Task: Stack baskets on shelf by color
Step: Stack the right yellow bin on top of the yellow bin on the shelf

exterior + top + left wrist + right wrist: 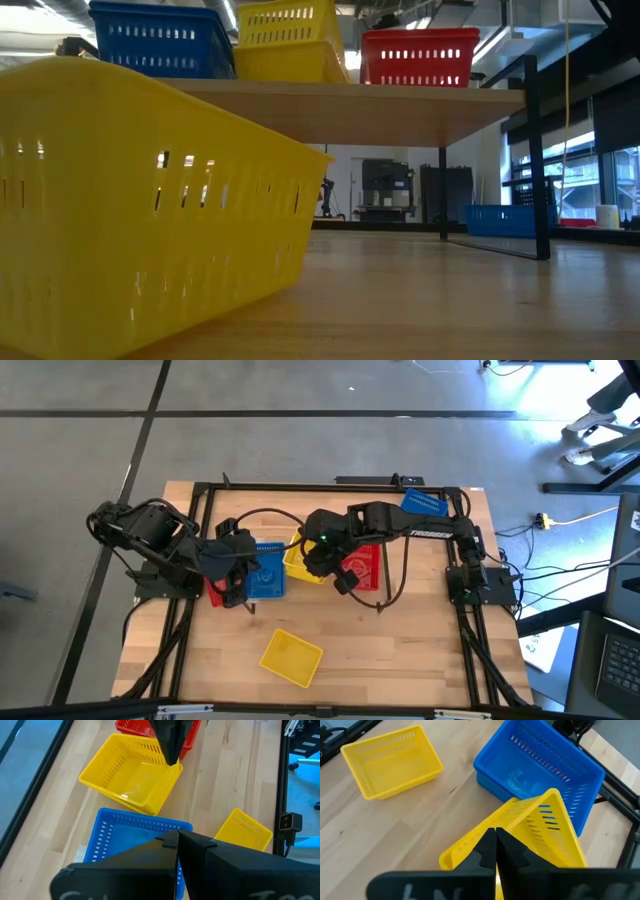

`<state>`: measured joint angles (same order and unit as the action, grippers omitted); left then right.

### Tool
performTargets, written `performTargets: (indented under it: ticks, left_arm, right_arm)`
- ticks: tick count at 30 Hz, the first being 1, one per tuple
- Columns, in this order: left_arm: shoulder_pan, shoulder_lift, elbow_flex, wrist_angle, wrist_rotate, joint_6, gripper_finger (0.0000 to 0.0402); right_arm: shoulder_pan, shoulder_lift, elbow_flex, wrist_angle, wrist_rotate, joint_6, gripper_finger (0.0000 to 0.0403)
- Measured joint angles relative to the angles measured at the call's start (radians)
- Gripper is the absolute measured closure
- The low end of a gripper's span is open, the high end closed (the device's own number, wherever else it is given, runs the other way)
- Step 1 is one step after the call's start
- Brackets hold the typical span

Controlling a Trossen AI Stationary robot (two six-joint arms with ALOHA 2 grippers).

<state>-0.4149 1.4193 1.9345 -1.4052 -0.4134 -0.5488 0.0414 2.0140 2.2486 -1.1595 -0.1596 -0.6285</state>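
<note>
On the shelf (350,100) stand a blue basket (267,577), a yellow basket (303,563) and a red basket (366,566). In the low view the yellow basket (288,22) sits in a second yellow one (292,63). My right gripper (495,837) is shut on the yellow basket (535,830). My left gripper (177,840) is shut and empty above the blue basket (125,845), on the side nearest its arm. Another yellow basket (291,657) rests on its base near the table's near edge. A second blue basket (425,502) lies at the far right. My left gripper is shut above the blue basket, toward the wall on the table's left side (160,832), not holding it. The basket stands level on the shelf. My right gripper pinches the yellow basket's upper rim (517,820) between its two fingers (170,745), from above, pointing down. The basket is tilted, its held side raised.
A red basket (214,593) shows partly under my left arm. The table's black frame rails (470,620) run along its edges. Bare wood lies around the loose yellow basket (390,760). The room's floor and equipment show beyond the table.
</note>
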Motion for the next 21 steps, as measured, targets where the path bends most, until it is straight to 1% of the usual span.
performTargets:
  ticks: [8,12,14,18,21]
  left_arm:
    - [0.0,0.0,0.0,0.0,0.0,0.0,0.0401]
    - [0.0,0.0,0.0,0.0,0.0,0.0,0.0401]
    - [0.0,0.0,0.0,0.0,0.0,0.0,0.0401]
    - [0.0,0.0,0.0,0.0,0.0,0.0,0.0401]
    - [0.0,0.0,0.0,0.0,0.0,0.0,0.0401]
  right_arm:
    - [-0.013,0.0,0.0,-0.031,0.002,0.027,0.0403]
    - [-0.014,0.0,0.0,-0.021,0.027,0.014,0.0403]
    - [-0.011,-0.001,0.007,0.001,0.013,0.003,0.0403]
    - [-0.007,-0.008,0.027,0.035,-0.049,0.0,0.0403]
    - [-0.007,-0.007,0.025,0.027,-0.052,0.0,0.0403]
